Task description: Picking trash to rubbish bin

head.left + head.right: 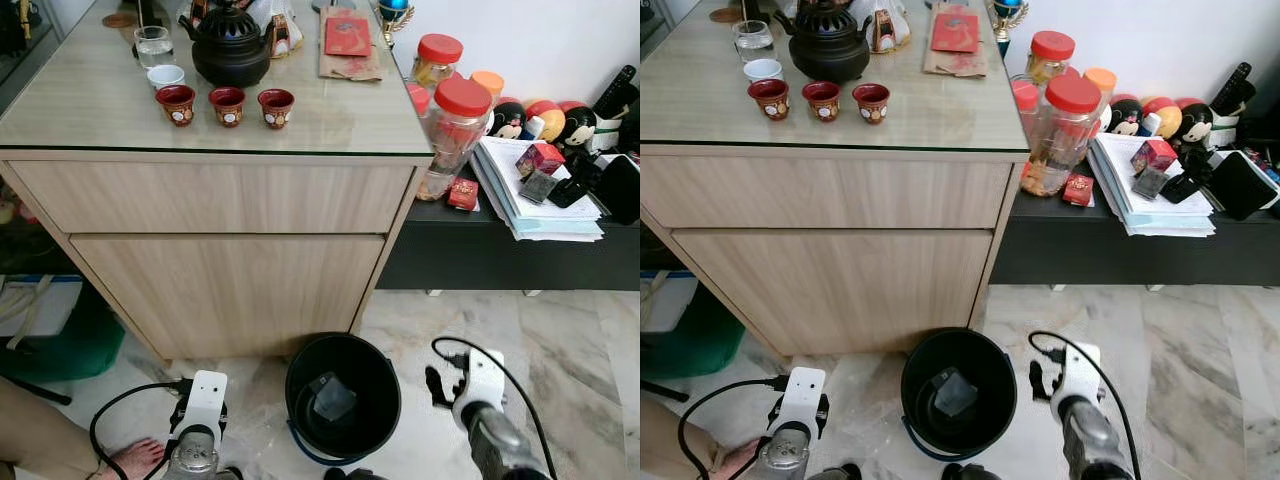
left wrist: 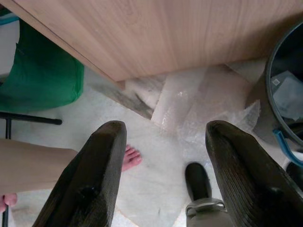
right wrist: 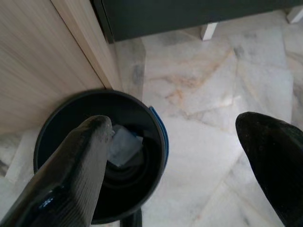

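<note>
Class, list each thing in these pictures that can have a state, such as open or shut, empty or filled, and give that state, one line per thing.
Rubbish bin: upright, open, a grey packet inside.
Left hand: open, empty.
Right hand: open, empty, to the right of the bin.
Plastic wrap: crumpled on the floor.
Cabinet drawers: shut.
Red-lidded jar: lid on.
Teapot: lid on.
Glass: upright.

The rubbish bin (image 1: 343, 400) is a round black bucket with a blue handle hanging down along its rim, and it's sitting upright on the marble floor right in front of the wooden cabinet (image 1: 230, 260), near the cabinet's right corner. Inside it, a greyish, flat, packet-looking piece of trash (image 1: 331, 398) is lying tilted at the bottom. A sheet of clear bubble wrap (image 2: 203, 106) is lying crumpled on the floor just beside the bin, at the cabinet's base.
</note>
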`<state>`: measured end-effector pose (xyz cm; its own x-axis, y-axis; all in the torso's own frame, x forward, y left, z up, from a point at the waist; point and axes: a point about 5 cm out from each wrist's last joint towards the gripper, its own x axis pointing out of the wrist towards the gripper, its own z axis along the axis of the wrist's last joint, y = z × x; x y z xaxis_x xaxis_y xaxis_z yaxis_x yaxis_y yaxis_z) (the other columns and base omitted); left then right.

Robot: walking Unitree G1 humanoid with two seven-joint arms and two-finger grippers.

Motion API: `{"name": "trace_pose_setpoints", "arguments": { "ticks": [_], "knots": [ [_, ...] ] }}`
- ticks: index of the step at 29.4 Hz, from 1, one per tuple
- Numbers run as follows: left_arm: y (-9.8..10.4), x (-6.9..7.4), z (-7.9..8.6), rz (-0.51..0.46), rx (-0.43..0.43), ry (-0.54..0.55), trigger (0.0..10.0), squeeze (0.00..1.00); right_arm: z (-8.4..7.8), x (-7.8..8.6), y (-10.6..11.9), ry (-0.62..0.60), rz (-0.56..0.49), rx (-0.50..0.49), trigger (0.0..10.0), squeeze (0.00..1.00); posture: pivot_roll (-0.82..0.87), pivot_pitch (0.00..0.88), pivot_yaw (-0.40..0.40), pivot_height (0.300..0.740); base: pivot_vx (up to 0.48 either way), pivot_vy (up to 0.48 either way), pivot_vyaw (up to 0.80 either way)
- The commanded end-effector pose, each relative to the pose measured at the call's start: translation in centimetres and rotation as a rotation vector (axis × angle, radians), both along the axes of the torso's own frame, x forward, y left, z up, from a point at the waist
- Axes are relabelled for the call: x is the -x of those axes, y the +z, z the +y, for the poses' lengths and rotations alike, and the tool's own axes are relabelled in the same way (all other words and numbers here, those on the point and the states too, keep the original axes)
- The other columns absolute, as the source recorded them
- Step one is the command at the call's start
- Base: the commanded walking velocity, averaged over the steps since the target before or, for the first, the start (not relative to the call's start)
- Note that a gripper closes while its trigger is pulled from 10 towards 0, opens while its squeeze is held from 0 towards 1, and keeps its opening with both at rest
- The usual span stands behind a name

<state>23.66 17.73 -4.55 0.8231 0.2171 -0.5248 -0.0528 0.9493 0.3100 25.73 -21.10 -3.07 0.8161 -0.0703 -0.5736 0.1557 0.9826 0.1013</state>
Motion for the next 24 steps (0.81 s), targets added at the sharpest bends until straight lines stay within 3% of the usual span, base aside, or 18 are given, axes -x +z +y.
{"name": "trace_pose_setpoints", "arguments": {
  "ticks": [1, 20, 24],
  "knots": [
    [-0.2, 0.3, -0.1, 0.001, 0.003, 0.009, 10.0, 0.0, -0.6, 0.5, -0.3, -0.022, 0.011, 0.002, 10.0, 0.0, 0.07, 0.164, -0.128, 0.74, 0.0, 0.0, 0.0],
    [-1.4, 1.8, -0.4, 0.073, 0.015, 0.009, 10.0, 0.0, -0.4, 1.0, -0.7, -0.018, 0.037, -0.009, 10.0, 0.0, 0.07, 0.153, -0.138, 0.74, 0.0, 0.0, 0.0],
    [0.5, -0.1, -0.5, -0.084, 0.034, 0.019, 10.0, 0.0, -0.7, 1.3, -0.9, -0.024, 0.047, -0.007, 10.0, 0.0, 0.06, 0.143, -0.136, 0.74, 0.0, 0.0, 0.0]
  ]
}}
